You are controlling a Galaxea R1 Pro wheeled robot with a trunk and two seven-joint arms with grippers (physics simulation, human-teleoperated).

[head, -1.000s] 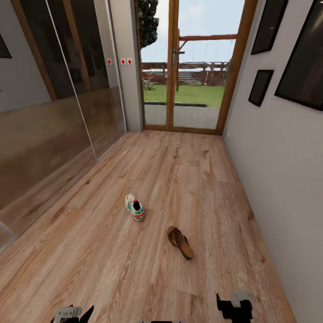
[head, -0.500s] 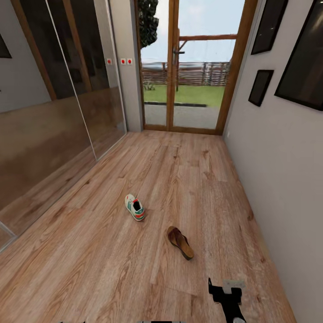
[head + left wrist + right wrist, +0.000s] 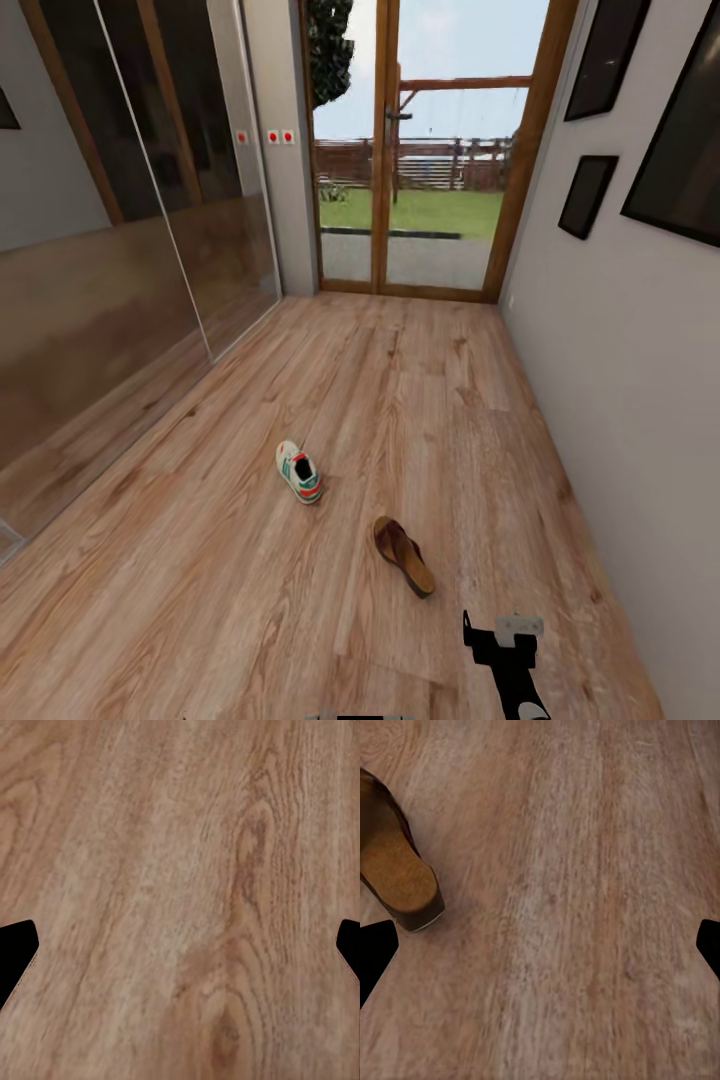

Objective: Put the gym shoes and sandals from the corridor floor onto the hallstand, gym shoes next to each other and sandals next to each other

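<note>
Corridor floor (image 3: 200, 600) of light wood-grain planks ran from the robot to a glazed door (image 3: 430, 150) at the far end, with a mirrored wall panel (image 3: 120, 300) on one side and a pale wall hung with dark picture frames (image 3: 585, 195) on the other. One gym shoe (image 3: 299, 472), white with green stripes and red accents, lay on its sole on the boards, well ahead of the right gripper (image 3: 497, 630) and off toward the left arm's side. One sandal (image 3: 403, 555), dark brown with a tan footbed, lay flat between that shoe and the right gripper, near the gripper's fingertips and a little to their left-arm side; shoe and sandal were apart, not touching.

In the head view the right gripper hung low over the bare planks, its dark fingers pointing forward. In the right wrist view its two fingertips (image 3: 376, 949) stood wide apart at the picture's edges, with nothing between them but floor; the heel end of the sandal (image 3: 397, 877) lay just ahead of one fingertip, not touched by it.

In the left wrist view the left gripper (image 3: 180, 952) faced plain planks, its fingertips (image 3: 15, 949) likewise spread wide and holding nothing.
</note>
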